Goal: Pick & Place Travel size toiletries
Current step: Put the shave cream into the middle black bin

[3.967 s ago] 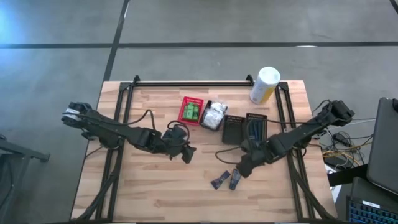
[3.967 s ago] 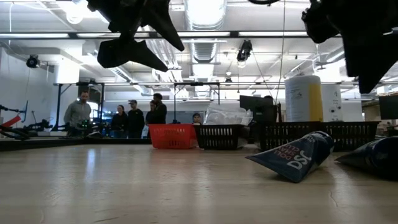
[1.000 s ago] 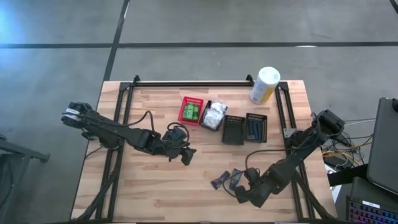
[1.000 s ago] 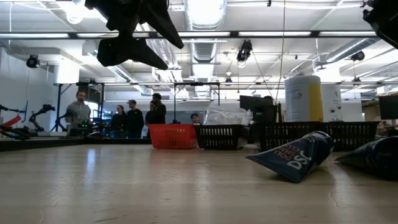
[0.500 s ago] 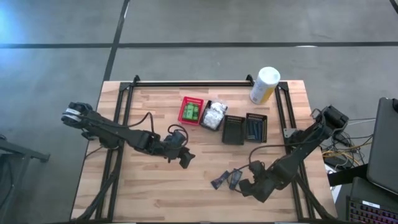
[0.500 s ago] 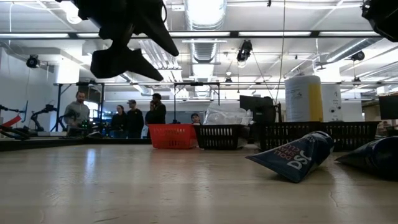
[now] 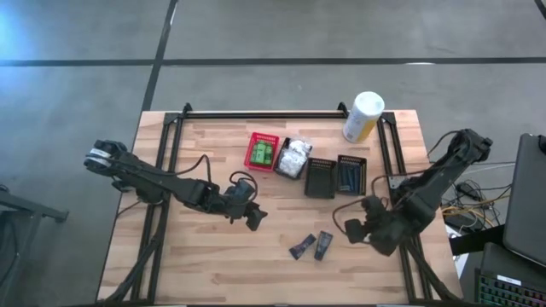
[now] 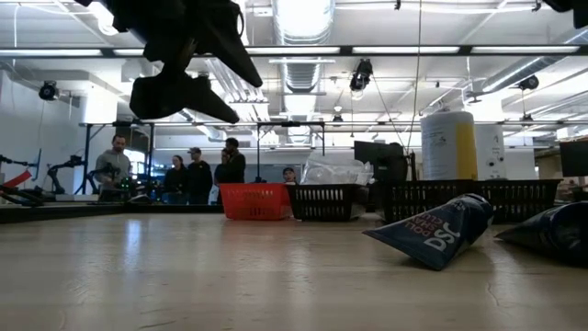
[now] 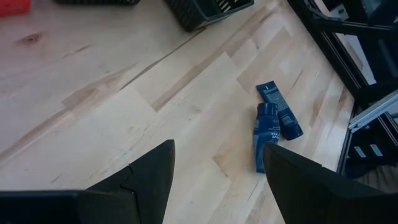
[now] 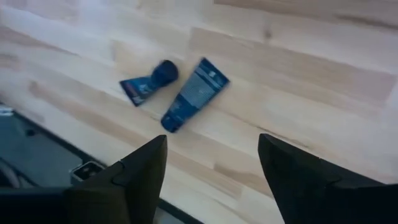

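Two dark blue tubes (image 7: 311, 246) lie flat side by side on the wood near the table's near edge; they also show in the low view (image 8: 432, 230), the left wrist view (image 9: 267, 127) and the right wrist view (image 10: 194, 93). Green packets fill the red basket (image 7: 263, 151), and white crinkly pouches (image 7: 294, 158) lie beside it. Slim dark blue items sit in the rightmost black basket (image 7: 351, 174). My left gripper (image 7: 255, 219) (image 9: 217, 149) hovers open left of the tubes. My right gripper (image 7: 358, 232) (image 10: 211, 140) hovers open to their right.
A tall white-and-yellow canister (image 7: 363, 116) stands at the far right corner. A second black basket (image 7: 320, 176) sits next to the first. Bare wood stretches across the table's left half and along its near edge. People stand in the room beyond the table (image 8: 175, 175).
My right gripper has swung away from the near edge, toward the far and right side, and now stands right of the tubes. My left gripper has sunk a little. The tubes have stayed put.
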`<act>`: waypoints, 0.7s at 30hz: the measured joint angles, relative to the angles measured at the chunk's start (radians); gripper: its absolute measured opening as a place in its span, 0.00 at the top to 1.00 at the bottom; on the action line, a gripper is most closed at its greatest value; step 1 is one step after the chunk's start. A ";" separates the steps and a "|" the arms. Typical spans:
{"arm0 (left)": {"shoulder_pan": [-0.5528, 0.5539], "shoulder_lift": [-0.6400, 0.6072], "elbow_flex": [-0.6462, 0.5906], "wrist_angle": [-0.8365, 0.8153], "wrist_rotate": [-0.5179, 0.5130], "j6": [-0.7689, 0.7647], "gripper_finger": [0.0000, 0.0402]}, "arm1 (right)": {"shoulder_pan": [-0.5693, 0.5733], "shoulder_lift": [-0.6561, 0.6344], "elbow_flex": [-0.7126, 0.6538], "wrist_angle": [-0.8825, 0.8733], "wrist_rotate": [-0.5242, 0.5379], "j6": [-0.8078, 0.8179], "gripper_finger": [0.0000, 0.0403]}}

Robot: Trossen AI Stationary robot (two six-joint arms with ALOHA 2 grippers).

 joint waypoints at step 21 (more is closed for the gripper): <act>0.000 0.000 -0.004 0.001 -0.005 0.001 0.39 | -0.117 0.310 -0.006 0.382 -0.041 -0.126 0.36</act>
